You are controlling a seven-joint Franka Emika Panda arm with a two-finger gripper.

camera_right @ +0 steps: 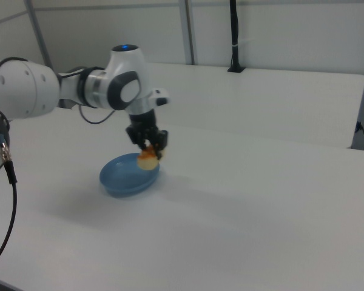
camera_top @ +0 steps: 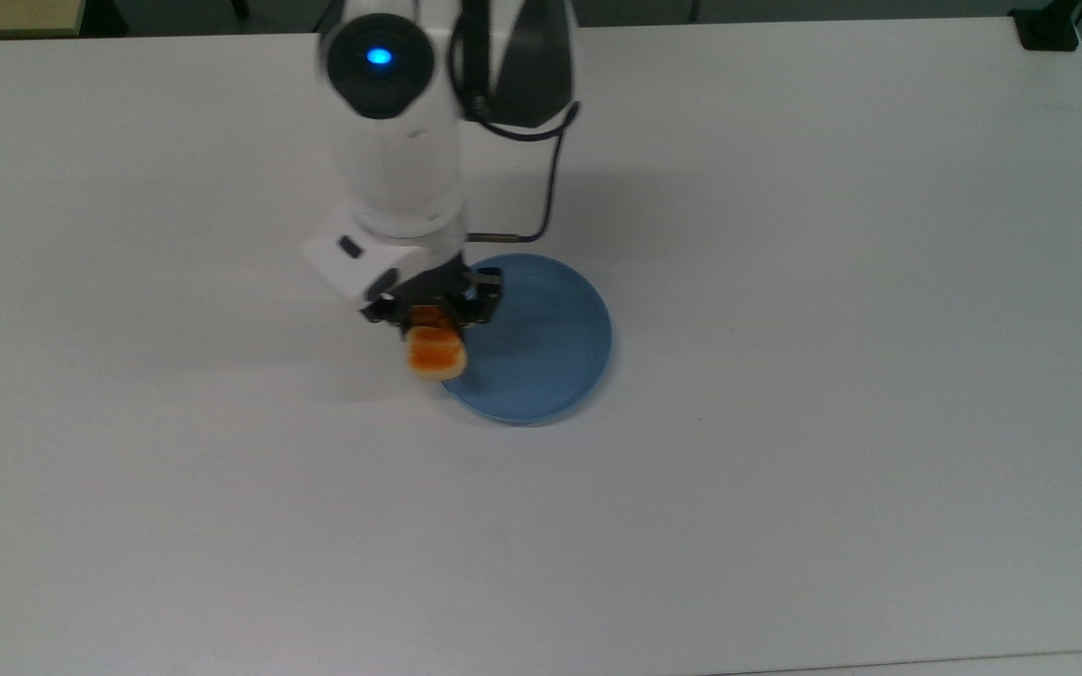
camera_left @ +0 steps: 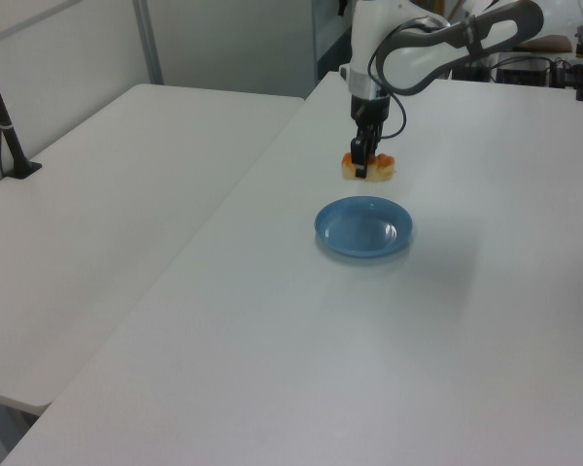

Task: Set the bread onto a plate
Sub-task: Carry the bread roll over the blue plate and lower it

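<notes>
- Top view, L to R: your gripper (camera_top: 435,324) is clamped on the bread (camera_top: 437,354), lifted off the table (camera_top: 785,469).
- Bread hangs over the top view's left rim of the blue plate (camera_top: 550,347).
- Left view: bread (camera_left: 367,167) is in the air, beyond the plate (camera_left: 363,227).
- Right view: bread (camera_right: 148,159) is above the plate's (camera_right: 127,174) rim.

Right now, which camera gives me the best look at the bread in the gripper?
The top view: the bread sticks out below the gripper, its orange crust unobstructed, over the plate rim. The left view shows it hanging clear above the plate. The right view shows a small piece under the fingers.
</notes>
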